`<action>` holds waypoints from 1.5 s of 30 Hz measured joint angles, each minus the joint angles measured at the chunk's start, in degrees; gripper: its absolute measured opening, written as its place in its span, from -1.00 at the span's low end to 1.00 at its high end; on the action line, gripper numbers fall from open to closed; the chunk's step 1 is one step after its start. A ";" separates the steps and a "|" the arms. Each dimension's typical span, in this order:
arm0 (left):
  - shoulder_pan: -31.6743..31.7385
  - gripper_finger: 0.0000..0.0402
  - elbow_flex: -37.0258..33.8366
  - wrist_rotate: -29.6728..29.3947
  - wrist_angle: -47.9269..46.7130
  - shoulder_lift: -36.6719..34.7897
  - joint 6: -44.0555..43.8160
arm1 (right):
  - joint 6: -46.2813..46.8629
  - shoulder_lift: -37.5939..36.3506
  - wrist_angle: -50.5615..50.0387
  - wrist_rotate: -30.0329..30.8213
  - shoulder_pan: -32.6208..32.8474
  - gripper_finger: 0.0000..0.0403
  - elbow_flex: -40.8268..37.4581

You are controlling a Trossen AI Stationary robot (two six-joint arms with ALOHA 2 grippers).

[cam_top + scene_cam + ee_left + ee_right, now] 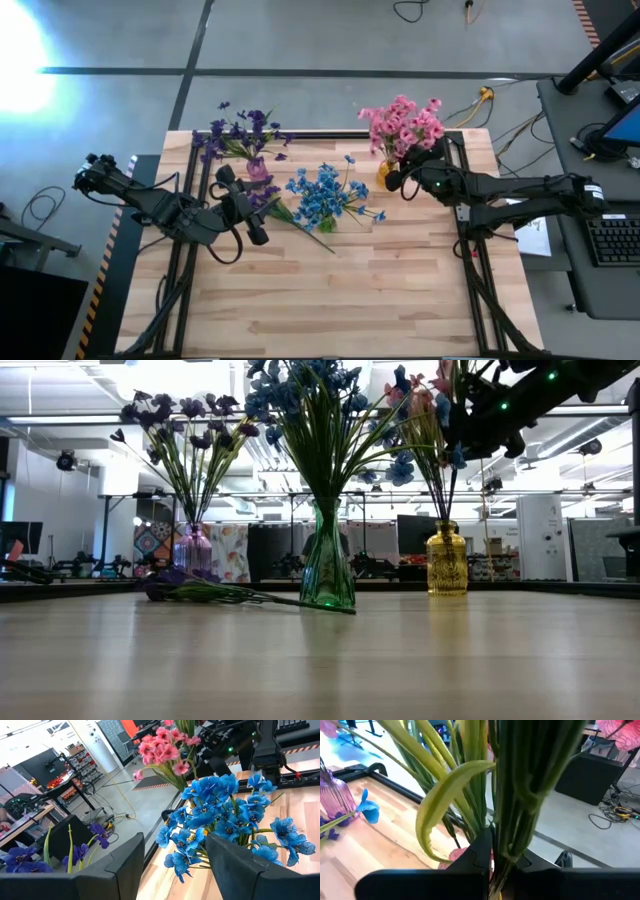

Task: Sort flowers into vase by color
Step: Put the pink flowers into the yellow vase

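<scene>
Three vases stand in a row at the far side of the table. The purple vase (193, 550) holds purple flowers (245, 135), the green vase (327, 560) blue flowers (325, 195), and the yellow vase (447, 560) pink flowers (402, 125). One purple sprig (200, 592) lies flat on the table beside the green vase. My right gripper (400, 178) is at the pink bunch, just above the yellow vase, shut on green stems. My left gripper (175, 865) hovers left of the blue flowers, open, with nothing between its fingers. My right gripper pinches a green stem bundle (506, 845) of the pink flowers between its two shut fingers, low on the stems. The fingers come in about level from the table's right and lie across the stems. The stems stand upright; their lower ends are hidden by the fingers.
Black frame rails (470, 250) run along both sides of the table. The near half of the wooden top (330, 300) is bare wood. A desk with a keyboard (610, 240) stands beyond the right edge.
</scene>
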 joint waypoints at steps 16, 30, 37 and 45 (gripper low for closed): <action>-0.01 -0.02 0.00 0.00 0.05 0.00 0.00 | -1.07 -0.06 0.18 0.00 0.00 -0.95 1.40; 0.00 -0.02 0.00 0.01 -0.36 0.00 0.00 | -0.13 0.40 -0.49 0.00 0.00 -0.86 1.29; -0.01 -0.02 0.00 0.01 -0.54 0.00 0.00 | -0.32 0.34 -0.50 0.00 0.00 -0.70 1.44; -0.02 -0.02 0.00 0.00 -0.61 0.00 0.00 | 0.75 0.31 -1.13 0.00 0.00 -0.33 1.29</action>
